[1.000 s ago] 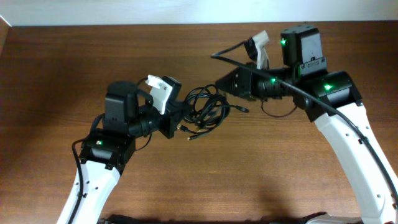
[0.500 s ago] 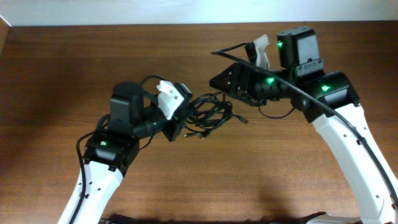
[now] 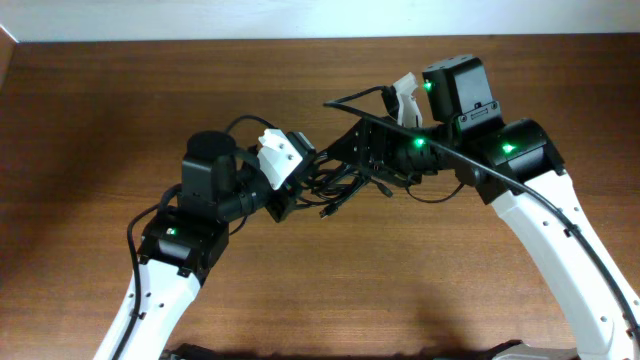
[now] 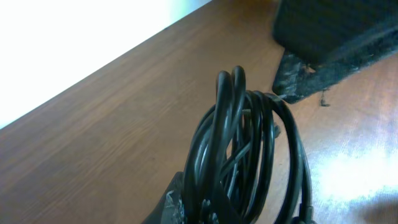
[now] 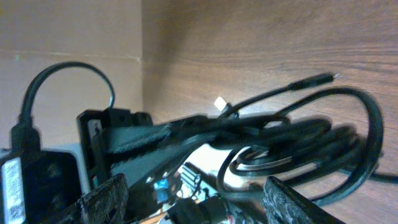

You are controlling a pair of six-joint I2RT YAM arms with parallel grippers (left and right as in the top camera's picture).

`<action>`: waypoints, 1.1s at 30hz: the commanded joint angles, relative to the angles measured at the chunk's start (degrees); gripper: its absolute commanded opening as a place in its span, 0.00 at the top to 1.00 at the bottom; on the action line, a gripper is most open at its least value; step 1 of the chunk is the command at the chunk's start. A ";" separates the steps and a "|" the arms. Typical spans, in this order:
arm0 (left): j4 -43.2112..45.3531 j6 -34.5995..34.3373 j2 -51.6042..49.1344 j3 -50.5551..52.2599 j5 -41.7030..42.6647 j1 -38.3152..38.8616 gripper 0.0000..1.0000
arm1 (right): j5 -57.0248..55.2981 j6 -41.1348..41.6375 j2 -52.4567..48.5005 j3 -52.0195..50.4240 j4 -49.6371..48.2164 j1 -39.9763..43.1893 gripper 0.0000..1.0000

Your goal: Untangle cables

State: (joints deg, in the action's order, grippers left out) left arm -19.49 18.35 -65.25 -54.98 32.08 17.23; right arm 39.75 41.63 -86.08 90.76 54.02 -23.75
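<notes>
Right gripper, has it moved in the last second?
Yes. Overhead, the right gripper has shifted away from the table's back edge and slightly left, closing in on the cables.

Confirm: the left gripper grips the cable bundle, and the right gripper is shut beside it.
Wrong on the right gripper: it is open, jaws spread wide, as the right wrist view shows. The left gripper does grip the cable bundle.
</notes>
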 commanded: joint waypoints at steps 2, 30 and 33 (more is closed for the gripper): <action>0.68 0.66 0.37 -0.20 7.26 0.28 1.00 | -2.78 -0.17 0.74 0.55 -0.04 -0.28 0.31; 3.74 -8.61 0.44 -0.20 8.59 0.63 1.00 | -2.60 -4.81 0.52 0.55 6.25 1.46 0.96; 2.56 -12.94 0.46 -0.20 12.26 -2.69 0.95 | -0.59 -5.44 0.52 0.55 6.43 3.23 0.96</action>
State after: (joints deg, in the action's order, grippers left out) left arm -17.34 12.75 -65.58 -54.08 42.22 19.14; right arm 39.38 39.72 -85.78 91.39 58.76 -22.65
